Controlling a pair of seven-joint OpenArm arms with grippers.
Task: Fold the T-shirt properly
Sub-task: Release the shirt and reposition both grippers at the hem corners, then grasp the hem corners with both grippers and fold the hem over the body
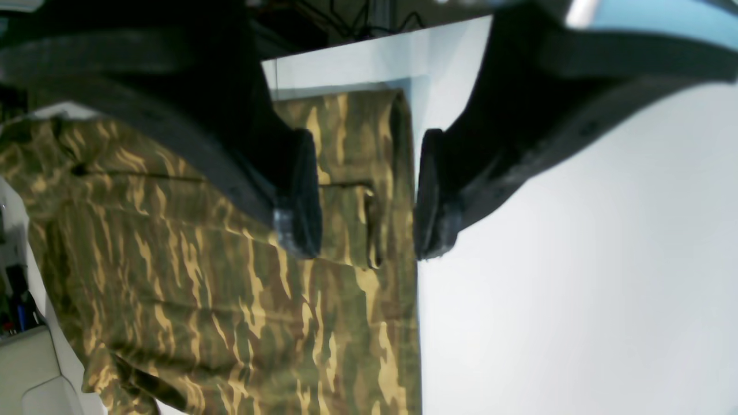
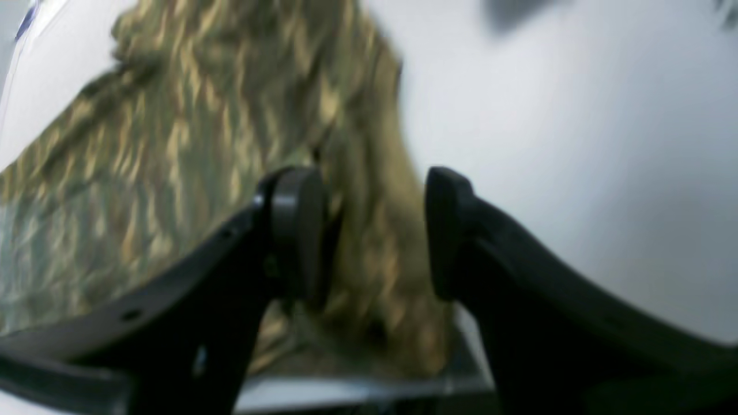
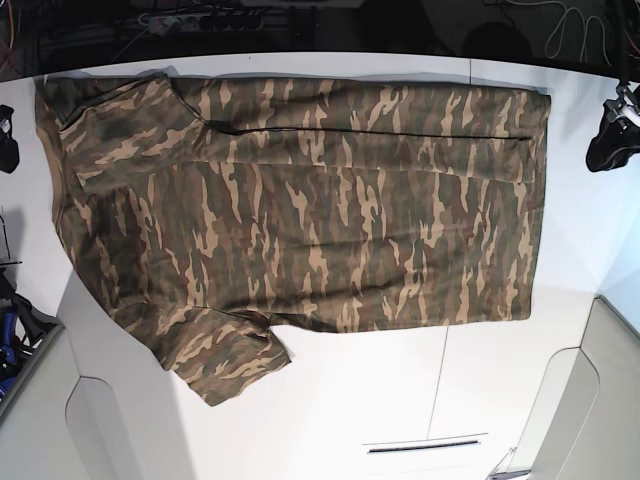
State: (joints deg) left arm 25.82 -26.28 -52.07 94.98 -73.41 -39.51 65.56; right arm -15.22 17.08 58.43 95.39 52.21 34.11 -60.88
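Observation:
The camouflage T-shirt (image 3: 300, 210) lies spread flat on the white table (image 3: 400, 400), neck end to the left and hem to the right. Its far long side is folded in along a straight line, and the near sleeve (image 3: 230, 360) sticks out at the lower left. My left gripper (image 3: 610, 135) hovers just past the hem's far corner. In the left wrist view it (image 1: 366, 196) is open and empty above the shirt's edge (image 1: 346, 288). My right gripper (image 3: 5, 135) is at the left edge by the shoulder. In the blurred right wrist view it (image 2: 375, 230) is open over the cloth (image 2: 202, 144).
Cables and a power strip (image 3: 190, 18) lie in the dark strip behind the table. Grey panels (image 3: 30, 420) flank the near corners, and a blue tool (image 3: 8, 335) sits at the left edge. Bare white table (image 1: 576, 259) lies beyond the hem.

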